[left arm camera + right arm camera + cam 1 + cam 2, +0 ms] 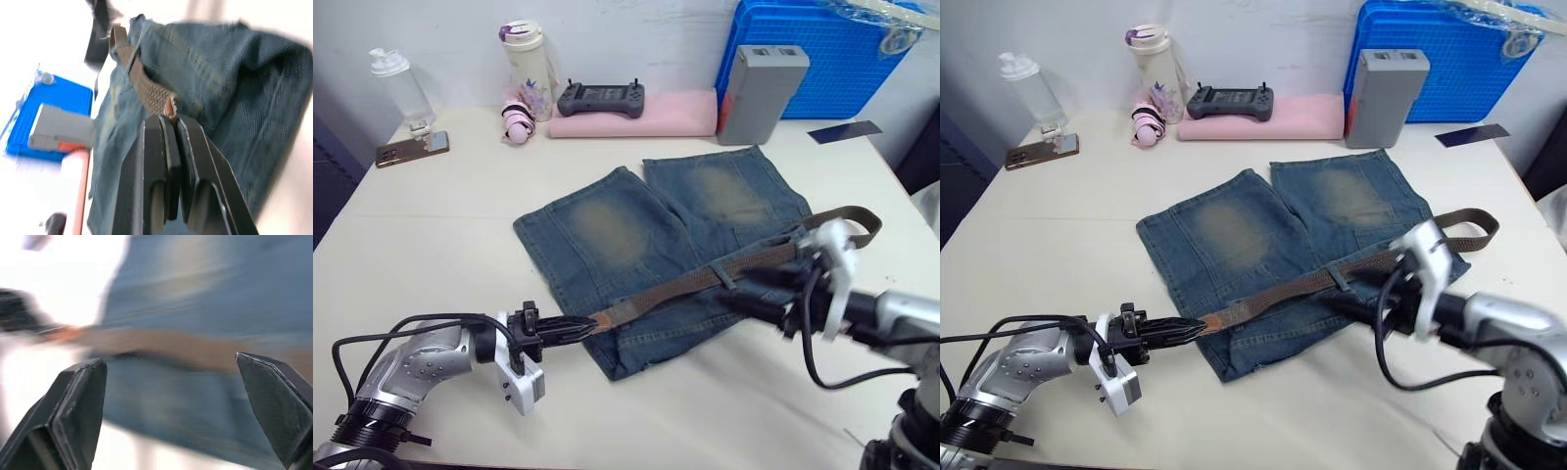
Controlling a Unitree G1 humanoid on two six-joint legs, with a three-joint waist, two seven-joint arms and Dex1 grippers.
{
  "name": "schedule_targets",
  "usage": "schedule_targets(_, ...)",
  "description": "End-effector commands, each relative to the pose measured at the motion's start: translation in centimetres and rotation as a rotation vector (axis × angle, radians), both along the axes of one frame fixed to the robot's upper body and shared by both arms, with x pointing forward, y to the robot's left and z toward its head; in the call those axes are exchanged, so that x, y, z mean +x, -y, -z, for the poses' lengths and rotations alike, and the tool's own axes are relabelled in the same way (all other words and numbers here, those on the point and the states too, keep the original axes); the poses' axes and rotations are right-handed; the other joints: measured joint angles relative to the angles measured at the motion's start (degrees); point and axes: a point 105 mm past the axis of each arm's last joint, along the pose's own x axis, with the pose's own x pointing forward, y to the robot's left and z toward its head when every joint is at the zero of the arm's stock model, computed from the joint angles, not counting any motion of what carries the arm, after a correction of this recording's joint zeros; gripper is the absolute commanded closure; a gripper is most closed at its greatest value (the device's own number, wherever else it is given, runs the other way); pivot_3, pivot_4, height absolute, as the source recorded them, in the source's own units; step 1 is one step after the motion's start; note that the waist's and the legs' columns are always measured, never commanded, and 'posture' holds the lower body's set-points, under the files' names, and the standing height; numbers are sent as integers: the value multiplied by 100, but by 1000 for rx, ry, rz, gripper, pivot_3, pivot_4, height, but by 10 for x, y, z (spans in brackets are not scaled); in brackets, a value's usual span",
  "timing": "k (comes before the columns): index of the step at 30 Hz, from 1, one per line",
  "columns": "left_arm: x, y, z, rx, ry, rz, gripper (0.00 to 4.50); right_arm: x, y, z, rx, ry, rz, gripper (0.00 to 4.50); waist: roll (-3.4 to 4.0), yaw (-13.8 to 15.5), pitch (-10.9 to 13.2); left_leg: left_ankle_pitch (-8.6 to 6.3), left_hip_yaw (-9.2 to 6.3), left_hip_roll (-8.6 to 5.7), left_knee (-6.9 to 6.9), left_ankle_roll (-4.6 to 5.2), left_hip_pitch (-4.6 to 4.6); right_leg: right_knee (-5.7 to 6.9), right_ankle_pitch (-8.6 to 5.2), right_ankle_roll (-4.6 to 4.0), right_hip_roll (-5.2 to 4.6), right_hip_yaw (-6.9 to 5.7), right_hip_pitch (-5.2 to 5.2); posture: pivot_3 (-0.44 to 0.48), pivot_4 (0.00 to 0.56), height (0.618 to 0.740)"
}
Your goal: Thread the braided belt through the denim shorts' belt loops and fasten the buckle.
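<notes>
The shorts (pixel 675 255) lay flat on the pale table (pixel 431 225), legs pointing toward the far wall and waistband toward the robot. The belt (pixel 705 279) ran across the waistband, passing under a belt loop (pixel 1341 277) near the middle. Its far end curled into a loop just off the shorts' edge on the robot's right. I could not make out the buckle from where I stood.

The left gripper (pixel 570 327) sat low over the table by the waistband corner on the robot's left. Its two black fingers (pixel 168 161) were pressed together, pinching the tan leather tip of the belt, and the strap stretched away from them across the denim.

The right gripper (pixel 171 387) hung above the waistband on the robot's right, close over the belt. Its fingers stood wide apart and held nothing; the brown strap and blue denim showed between them.

Along the back of the table stood a clear plastic bottle (pixel 396 86), a phone (pixel 411 149), a tall patterned tumbler (pixel 529 70), and a dark handheld controller (pixel 601 97) resting on a pink pad (pixel 675 116). A grey box (pixel 762 93) stood upright in front of a blue crate (pixel 832 54), and a dark flat card (pixel 844 131) lay near the crate.
</notes>
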Motion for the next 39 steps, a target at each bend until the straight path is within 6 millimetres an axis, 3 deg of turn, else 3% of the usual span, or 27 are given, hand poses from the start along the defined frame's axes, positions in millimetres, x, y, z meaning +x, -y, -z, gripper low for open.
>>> schedule_targets(1, 0, 0, -11, -12, 55, 3, 4500, -22, -24, 2, 102, -62, -135, 45, 4, -26, 2, -4, 6, -5, 1, 8, 0, 2, 0, 0, -6, 0, -1, 0, 150, 661)
schedule_targets(7, -3, 4, -19, -33, 88, 21, 4500, -25, -59, 7, 385, -372, -83, 45, 0, -93, 2, -13, 33, -22, 10, 31, 2, 10, 2, 2, -37, 0, -6, 0, 150, 661)
schedule_targets(14, -9, 3, -26, -63, 138, 36, 4500, 13, -88, 20, 615, -592, 179, 45, -2, -229, 2, 1, 40, -13, 11, 19, 5, 15, 4, 9, -27, -1, -6, 0, 150, 661)
schedule_targets(25, -12, -4, -22, -38, 118, 13, 4500, 39, -87, 17, 746, -678, 327, 45, 2, -256, 4, -2, 37, -12, 9, 16, 5, 31, 4, 8, -2, 6, -21, 0, 150, 661)
schedule_targets(28, -12, -3, -22, -39, 118, 11, 4500, 39, -88, 19, 734, -684, 329, 805, 3, -256, 4, -2, 37, -11, 7, 16, 4, 39, 3, 7, -3, 7, -27, 0, 150, 661)
schedule_targets(35, -9, -4, -18, -21, 104, -10, 4500, 42, -85, 18, 733, -676, 337, 4298, 3, -271, 4, -2, 40, -11, 8, 16, 4, 45, 3, 7, -3, 12, -30, 0, 150, 661)
schedule_targets(39, -3, -5, -16, -11, 86, -43, 4500, 43, -84, 17, 727, -669, 338, 4462, 3, -279, 4, -2, 40, -11, 8, 16, 4, 48, 3, 7, -3, 13, -32, 0, 150, 661)
